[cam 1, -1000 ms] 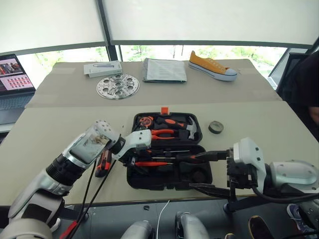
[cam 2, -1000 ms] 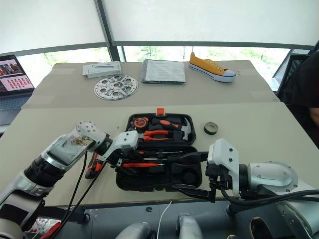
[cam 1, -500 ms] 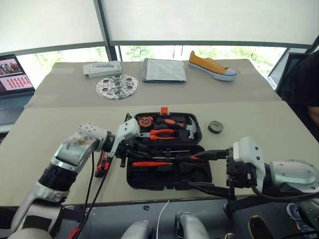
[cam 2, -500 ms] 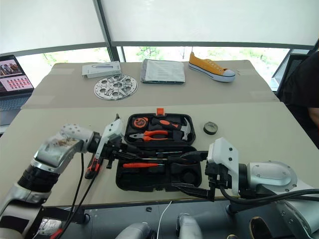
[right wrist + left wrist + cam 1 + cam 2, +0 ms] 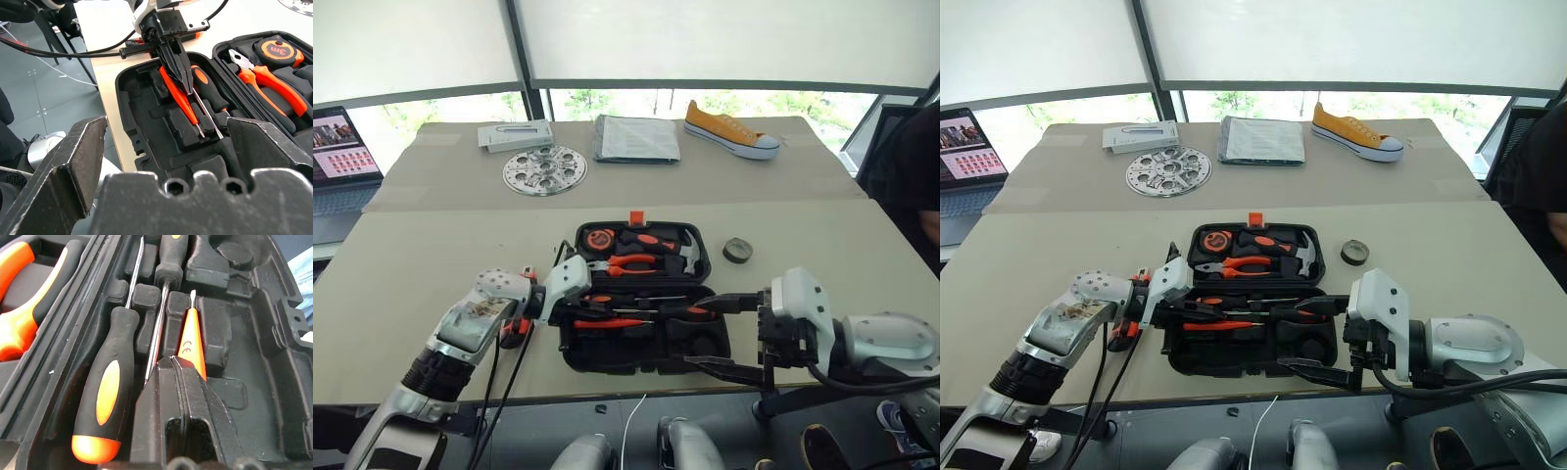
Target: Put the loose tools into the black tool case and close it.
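Observation:
The black tool case [image 5: 638, 365] lies open at the table's front. My left gripper [image 5: 177, 363] is shut, its tips low over the left end of the case's near half, with nothing seen between them. Just under the tips lies the small orange screwdriver [image 5: 191, 340]. Beside it rest two long screwdrivers, one orange-and-black handle [image 5: 108, 396] near the gripper, the other handle [image 5: 171, 252] further along. The utility knife [image 5: 515, 331] lies on the table left of the case, partly behind my left arm. Right of the case sits the tape roll [image 5: 737, 250]. My right gripper [image 5: 724, 335] hangs wide open off the case's right front corner.
The case's lid half holds pliers [image 5: 631, 262], a hammer [image 5: 686, 253] and a tape measure [image 5: 600, 239]. Further back lie a perforated metal disc [image 5: 544, 169], papers [image 5: 636, 137], a white box [image 5: 515, 134] and a yellow shoe [image 5: 729, 130]. A laptop [image 5: 342, 147] stands far left. A person sits at the right edge.
My left gripper has gone from open to shut and sunk lower over the case's left end, its arm dropping with it. The right arm has kept still.

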